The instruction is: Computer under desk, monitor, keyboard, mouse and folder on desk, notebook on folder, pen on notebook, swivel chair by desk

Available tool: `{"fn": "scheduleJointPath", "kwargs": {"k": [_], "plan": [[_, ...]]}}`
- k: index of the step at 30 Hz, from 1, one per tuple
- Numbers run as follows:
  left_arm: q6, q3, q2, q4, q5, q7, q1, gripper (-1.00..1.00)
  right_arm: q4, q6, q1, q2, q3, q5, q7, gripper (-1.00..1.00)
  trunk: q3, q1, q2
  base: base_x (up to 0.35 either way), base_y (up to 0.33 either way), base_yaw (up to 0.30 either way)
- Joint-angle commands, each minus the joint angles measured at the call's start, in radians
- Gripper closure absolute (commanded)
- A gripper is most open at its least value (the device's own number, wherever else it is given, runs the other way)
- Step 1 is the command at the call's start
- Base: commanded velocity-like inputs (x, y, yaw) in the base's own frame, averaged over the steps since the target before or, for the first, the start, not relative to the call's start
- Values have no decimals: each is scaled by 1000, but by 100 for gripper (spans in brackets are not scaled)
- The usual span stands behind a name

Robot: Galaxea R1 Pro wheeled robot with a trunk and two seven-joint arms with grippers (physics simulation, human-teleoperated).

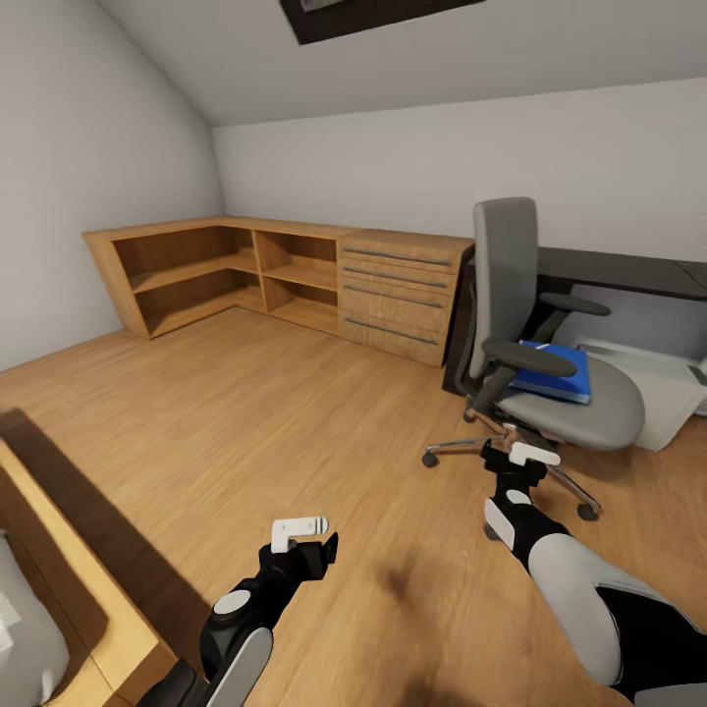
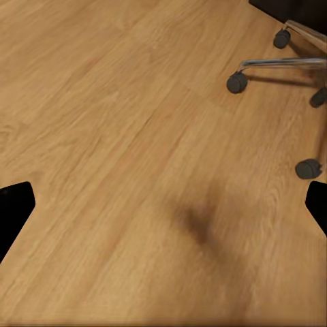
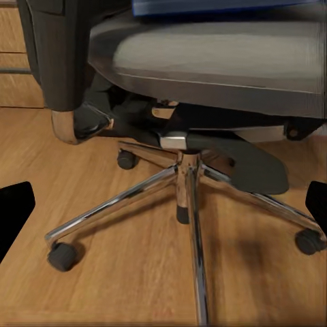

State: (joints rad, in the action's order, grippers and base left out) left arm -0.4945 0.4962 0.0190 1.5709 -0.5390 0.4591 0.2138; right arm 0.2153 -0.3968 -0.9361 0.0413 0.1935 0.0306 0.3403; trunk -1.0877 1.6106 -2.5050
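The swivel chair (image 1: 530, 344) hides much of the blue folder (image 1: 560, 373) behind its near armrest, and its tall back covers the left end of the bench (image 1: 628, 270). The bench runs off the right edge of the head view. A pale boxy shape (image 1: 663, 378) beyond the seat is partly hidden and cut off at the right, too unclear to name. In the right wrist view the folder (image 3: 225, 5) is a cropped blue strip, and the seat is blurred.
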Motion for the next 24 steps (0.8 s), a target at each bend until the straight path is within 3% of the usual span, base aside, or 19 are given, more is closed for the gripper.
{"fn": "scheduleJointPath", "kwargs": {"k": [1,9,13,16,20,24], "plan": [[-1,2,1,1,-10,10,1,-100,-1,-2,-1,0,3,2,1,-100,-1,0,0,-20,0,-97],[-1,2,1,1,-10,11,1,-100,2,9,-1,5,7,-6,1,-100,2,0,0,-7,0,-198],[-1,-1,1,1,-10,12,1,-100,6,67,-1,9,25,-48,-6,-100,4,0,0,0,0,-250],[-1,-36,1,1,-9,10,1,-100,8,95,-1,11,32,-115,-11,-100,7,0,0,0,0,-246],[-1,-44,1,1,-9,9,1,-100,8,110,-1,26,33,-152,-14,-100,10,0,0,0,0,-227],[-1,-47,1,1,-9,9,1,-100,8,153,-1,49,34,-223,-31,-100,14,0,0,0,0,-219]]}}
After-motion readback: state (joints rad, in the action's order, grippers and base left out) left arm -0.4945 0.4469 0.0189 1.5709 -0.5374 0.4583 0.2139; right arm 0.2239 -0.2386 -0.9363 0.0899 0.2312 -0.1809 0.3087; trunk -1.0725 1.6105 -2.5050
